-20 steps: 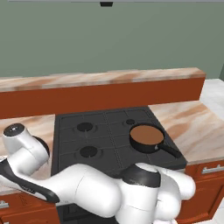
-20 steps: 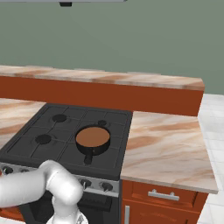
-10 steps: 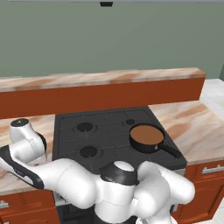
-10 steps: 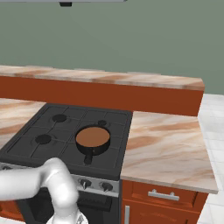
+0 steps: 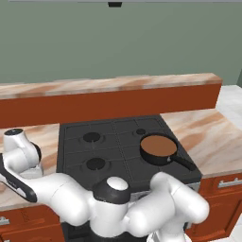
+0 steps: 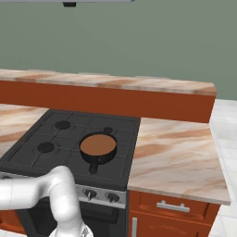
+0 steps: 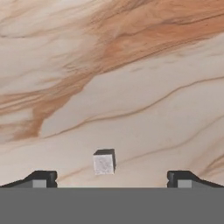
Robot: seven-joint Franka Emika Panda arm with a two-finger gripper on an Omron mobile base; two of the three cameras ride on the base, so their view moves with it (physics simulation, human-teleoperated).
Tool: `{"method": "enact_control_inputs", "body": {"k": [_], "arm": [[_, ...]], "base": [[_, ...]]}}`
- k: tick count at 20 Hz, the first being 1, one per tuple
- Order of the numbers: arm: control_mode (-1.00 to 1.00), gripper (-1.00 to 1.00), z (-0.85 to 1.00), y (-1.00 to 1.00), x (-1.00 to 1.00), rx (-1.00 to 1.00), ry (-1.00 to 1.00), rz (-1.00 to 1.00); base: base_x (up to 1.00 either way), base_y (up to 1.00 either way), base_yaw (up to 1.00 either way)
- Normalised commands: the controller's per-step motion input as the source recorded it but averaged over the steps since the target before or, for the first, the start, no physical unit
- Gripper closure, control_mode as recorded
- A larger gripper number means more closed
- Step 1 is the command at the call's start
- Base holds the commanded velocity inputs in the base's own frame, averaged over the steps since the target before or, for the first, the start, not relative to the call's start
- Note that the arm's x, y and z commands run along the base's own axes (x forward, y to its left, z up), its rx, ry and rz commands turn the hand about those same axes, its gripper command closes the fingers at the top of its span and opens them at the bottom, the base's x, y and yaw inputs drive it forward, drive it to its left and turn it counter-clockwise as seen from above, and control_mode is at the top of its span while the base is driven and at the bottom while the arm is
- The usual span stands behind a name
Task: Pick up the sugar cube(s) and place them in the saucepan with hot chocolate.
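in the hand view the gripper (image 7: 108,178) hangs over the marble counter (image 7: 131,65), its dark fingertips (image 7: 41,178) set wide apart with nothing between them but the sugar cube (image 7: 104,162); the cube sits on the counter between the tips, a little nearer the left one, touching neither, with bare stone on all sides; the saucepan with hot chocolate (image 5: 159,148) stands on the front right burner of the stove (image 5: 108,151), handle pointing toward the stove's front edge; open counter (image 6: 176,152) lies to its right
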Motion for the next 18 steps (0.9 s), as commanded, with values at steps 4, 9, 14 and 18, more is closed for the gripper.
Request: {"method": "enact_control_inputs", "body": {"k": [4, 9, 14, 18], "arm": [[-1.0, -1.0, -0.31, 0.19, 0.0, -0.01, 0.02, 0.0], [-1.0, -1.0, -0.35, 0.2, 0.09, -0.03, 0.01, 0.0], [-1.0, -1.0, -0.21, 0.02, 0.01, -0.02, 0.0, 0.0], [-1.0, -1.0, -0.1, 0.0, 0.0, -0.01, 0.0, 0.0]], "base": [[0.0, 0.0, 0.0], [0.0, 0.0, 0.0], [0.0, 0.0, 0.0], [0.0, 0.0, 0.0]]}}
